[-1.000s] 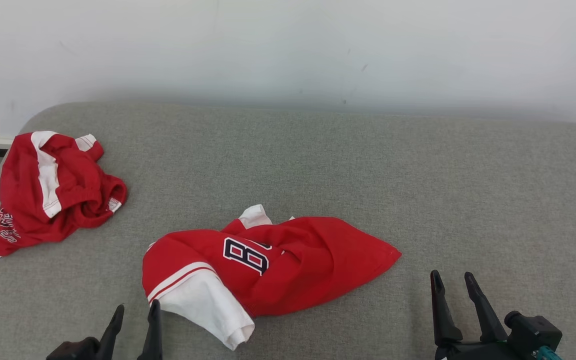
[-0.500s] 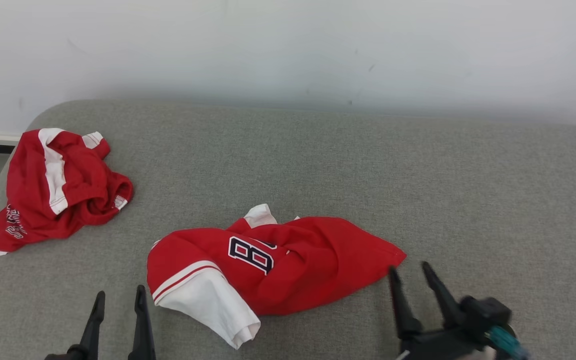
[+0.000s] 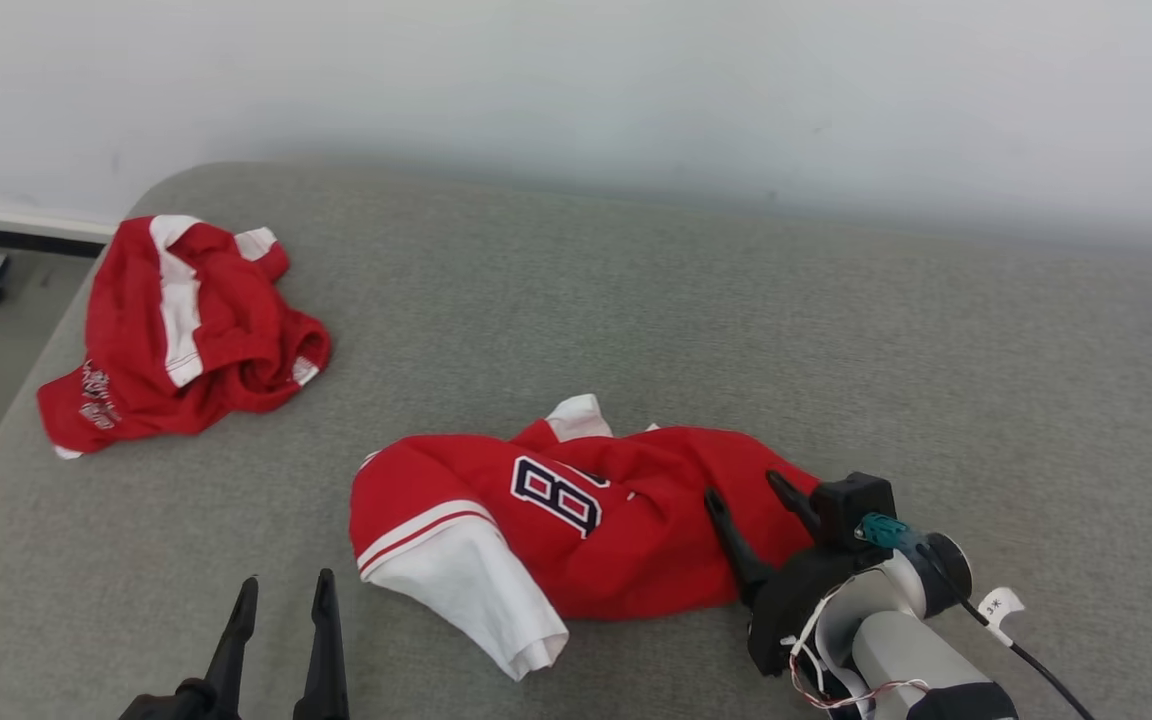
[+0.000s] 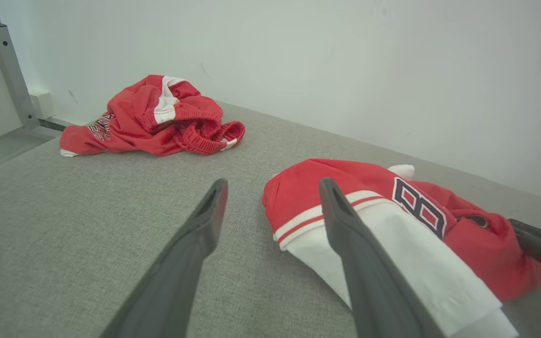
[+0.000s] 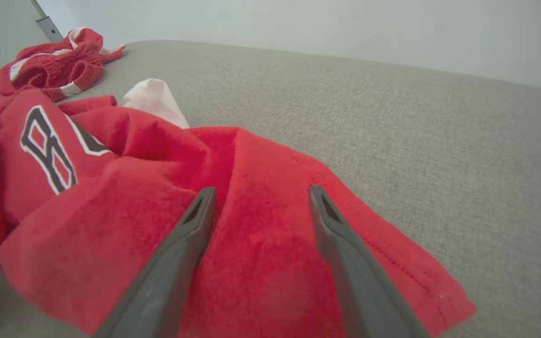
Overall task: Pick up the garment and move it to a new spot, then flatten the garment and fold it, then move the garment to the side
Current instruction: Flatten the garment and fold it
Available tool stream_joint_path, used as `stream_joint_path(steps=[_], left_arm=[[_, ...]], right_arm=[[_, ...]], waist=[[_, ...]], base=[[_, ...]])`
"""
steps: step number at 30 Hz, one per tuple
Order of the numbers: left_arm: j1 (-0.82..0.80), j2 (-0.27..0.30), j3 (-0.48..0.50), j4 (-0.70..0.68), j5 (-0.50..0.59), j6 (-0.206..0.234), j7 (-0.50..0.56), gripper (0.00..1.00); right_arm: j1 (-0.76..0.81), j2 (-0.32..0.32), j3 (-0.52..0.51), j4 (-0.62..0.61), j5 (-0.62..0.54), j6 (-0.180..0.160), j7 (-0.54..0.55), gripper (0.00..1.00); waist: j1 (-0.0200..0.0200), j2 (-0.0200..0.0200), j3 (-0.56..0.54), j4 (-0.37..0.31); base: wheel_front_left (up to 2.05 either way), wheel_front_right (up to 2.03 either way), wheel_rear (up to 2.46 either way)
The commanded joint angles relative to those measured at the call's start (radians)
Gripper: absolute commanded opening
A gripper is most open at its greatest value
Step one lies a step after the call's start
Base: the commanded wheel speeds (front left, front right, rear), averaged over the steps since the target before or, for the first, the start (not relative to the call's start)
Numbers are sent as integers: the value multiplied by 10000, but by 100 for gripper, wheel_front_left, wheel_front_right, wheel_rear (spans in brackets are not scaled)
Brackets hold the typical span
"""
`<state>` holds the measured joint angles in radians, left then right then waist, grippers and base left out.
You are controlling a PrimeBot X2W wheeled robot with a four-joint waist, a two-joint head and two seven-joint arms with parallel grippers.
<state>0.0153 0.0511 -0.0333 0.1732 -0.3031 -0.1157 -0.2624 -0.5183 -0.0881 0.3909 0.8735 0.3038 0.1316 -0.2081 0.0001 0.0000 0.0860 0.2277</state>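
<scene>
We see crumpled red-and-white shorts [image 3: 176,330] near the far left corner of the grey padded surface [image 3: 736,330], below a white wall [image 3: 576,80].

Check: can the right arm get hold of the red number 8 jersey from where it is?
Probably yes. The right gripper is open over the right end of the red number 8 jersey, its fingers spread above the cloth, with nothing in between.

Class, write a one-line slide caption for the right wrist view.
Right gripper, jaws open, poised over the crumpled red jersey lying on a grey cushion.
</scene>
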Motion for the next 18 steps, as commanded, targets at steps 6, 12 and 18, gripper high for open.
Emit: stream_joint_path(steps=[6, 12, 18], left_arm=[[-84, -14, -48, -40, -279, 17, -13, 100], [-94, -15, 4, -13, -348, 91, -13, 100], [-139, -13, -9, 66, -412, 103, -13, 100]], right_arm=[[-643, -173, 246, 1254, 399, -20, -273, 0], [-897, -664, -259, 1445, 700, -21, -576, 0], [-461, -1615, -1512, 188, 783, -21, -577, 0]], waist=[[-1, 0, 76, 314], [-1, 0, 91, -64], [-1, 0, 77, -546]], base=[[0, 0, 0], [0, 0, 0], [0, 0, 0]])
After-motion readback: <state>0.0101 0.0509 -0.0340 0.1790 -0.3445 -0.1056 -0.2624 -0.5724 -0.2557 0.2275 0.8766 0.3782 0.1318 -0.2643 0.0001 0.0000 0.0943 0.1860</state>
